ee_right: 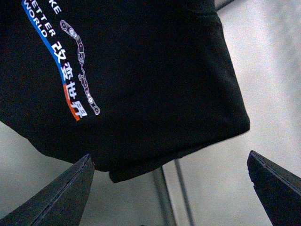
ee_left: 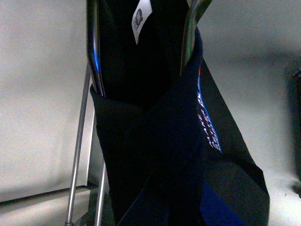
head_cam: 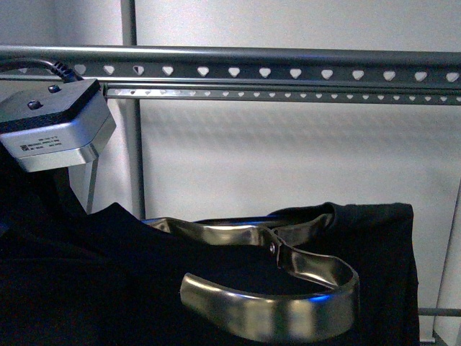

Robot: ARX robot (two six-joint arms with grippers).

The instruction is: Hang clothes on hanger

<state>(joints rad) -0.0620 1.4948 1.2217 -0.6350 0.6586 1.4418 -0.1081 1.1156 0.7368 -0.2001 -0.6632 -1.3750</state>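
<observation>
On my front view the hanger (head_cam: pixel 288 73) runs its heart-holed rails across the top, and the black T-shirt (head_cam: pixel 86 274) fills the lower frame; a curved metal clamp-like piece (head_cam: pixel 288 288) sits against the cloth. The left wrist view shows the left hand (ee_left: pixel 141 47) with its metal fingers (ee_left: pixel 94 52) wrapped in the shirt, holding it. In the right wrist view, the right hand (ee_right: pixel 171 188) is spread wide beneath the shirt's printed hem, apart from it.

Pale floor (ee_left: pixel 42 209) under rack legs (ee_left: pixel 75 179)
</observation>
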